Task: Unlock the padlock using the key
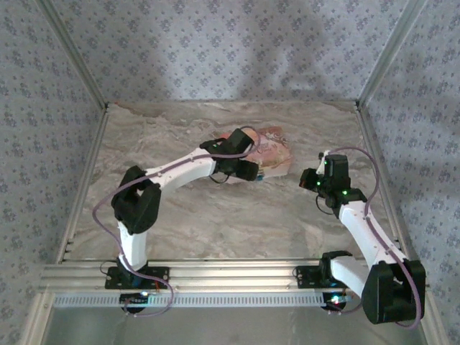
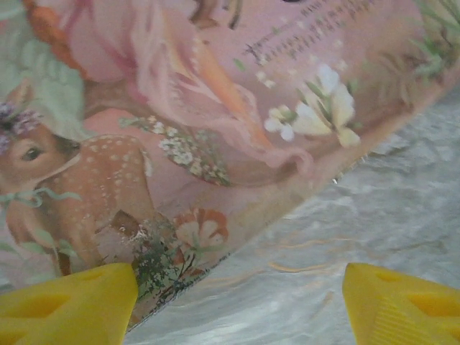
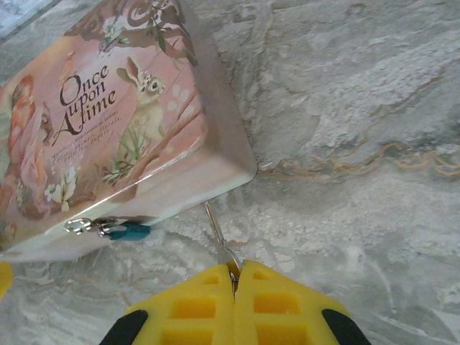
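The padlock (image 3: 129,231), a tiny blue body with a silvery shackle, hangs at the front side of the pink picture-printed box (image 3: 122,122), close to the marble table. My right gripper (image 3: 235,267) is shut on the key (image 3: 218,231). The key's thin metal blade points toward the box wall, a short way right of the padlock and not touching it. My left gripper (image 2: 237,309) is open, its yellow fingers (image 2: 72,302) wide apart over the box's front edge with nothing between them. From above, the left gripper (image 1: 248,171) is at the box (image 1: 273,147) and the right gripper (image 1: 307,180) is just to its right.
The marble tabletop (image 1: 215,215) is bounded by aluminium rails at the sides and front. Patterned fabric walls enclose the back and both sides. Open table lies in front of the box and between the two arms.
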You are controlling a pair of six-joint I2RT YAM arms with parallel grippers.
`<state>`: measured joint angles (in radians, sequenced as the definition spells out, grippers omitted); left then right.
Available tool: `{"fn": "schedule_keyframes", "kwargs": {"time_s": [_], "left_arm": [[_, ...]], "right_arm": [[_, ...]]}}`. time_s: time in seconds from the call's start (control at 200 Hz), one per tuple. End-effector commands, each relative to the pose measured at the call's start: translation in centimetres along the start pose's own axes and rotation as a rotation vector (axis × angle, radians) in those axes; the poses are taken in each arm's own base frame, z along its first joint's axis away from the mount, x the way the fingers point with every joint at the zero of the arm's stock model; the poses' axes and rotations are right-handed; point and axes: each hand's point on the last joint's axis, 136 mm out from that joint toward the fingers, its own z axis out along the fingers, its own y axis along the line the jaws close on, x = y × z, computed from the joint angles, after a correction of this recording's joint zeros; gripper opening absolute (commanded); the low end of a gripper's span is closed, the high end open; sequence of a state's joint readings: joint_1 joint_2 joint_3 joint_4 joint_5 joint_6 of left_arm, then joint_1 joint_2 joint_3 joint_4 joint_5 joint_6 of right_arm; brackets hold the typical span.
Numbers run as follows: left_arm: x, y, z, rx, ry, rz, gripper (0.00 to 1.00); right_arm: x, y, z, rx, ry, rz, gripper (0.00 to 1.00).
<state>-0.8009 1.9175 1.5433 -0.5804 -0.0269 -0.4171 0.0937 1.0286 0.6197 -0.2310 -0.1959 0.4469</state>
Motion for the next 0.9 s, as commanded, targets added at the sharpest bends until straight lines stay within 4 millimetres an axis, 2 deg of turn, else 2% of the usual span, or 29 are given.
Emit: {"fn": "schedule_keyframes", "kwargs": {"time_s": [0.0, 0.075, 0.39, 0.525, 0.62, 0.775, 0.899], "left_arm": [[1.8, 5.2, -0.4, -0.124, 0.072, -0.030, 0.77], [1.6, 6.9, -0.4, -0.145, 0.073, -0.046, 0.78], [-1.5, 12.6, -0.4, -0.192, 0.016, -0.107, 0.78], [-2.8, 12.1, -1.5, -0.159, -0.069, -0.079, 0.79], [-3.4, 11.3, -3.1, -0.113, -0.152, -0.076, 0.81], [-2.9, 10.8, -5.8, -0.057, -0.276, -0.075, 0.84], [-1.8, 9.5, -7.7, 0.047, -0.406, -0.052, 0.86]], "right_arm": [[0.2, 2.0, 0.2, -0.109, 0.036, -0.054, 0.00], [0.3, 2.9, 0.4, -0.145, 0.051, -0.065, 0.00], [0.9, 7.4, 1.6, -0.295, 0.115, -0.129, 0.00], [0.3, 10.1, 2.3, -0.411, 0.125, -0.106, 0.00], [-0.3, 12.3, 2.9, -0.497, 0.129, -0.082, 0.00], [0.3, 16.0, 4.5, -0.569, 0.183, -0.133, 0.00], [0.7, 17.9, 6.2, -0.593, 0.210, -0.151, 0.00]]}}
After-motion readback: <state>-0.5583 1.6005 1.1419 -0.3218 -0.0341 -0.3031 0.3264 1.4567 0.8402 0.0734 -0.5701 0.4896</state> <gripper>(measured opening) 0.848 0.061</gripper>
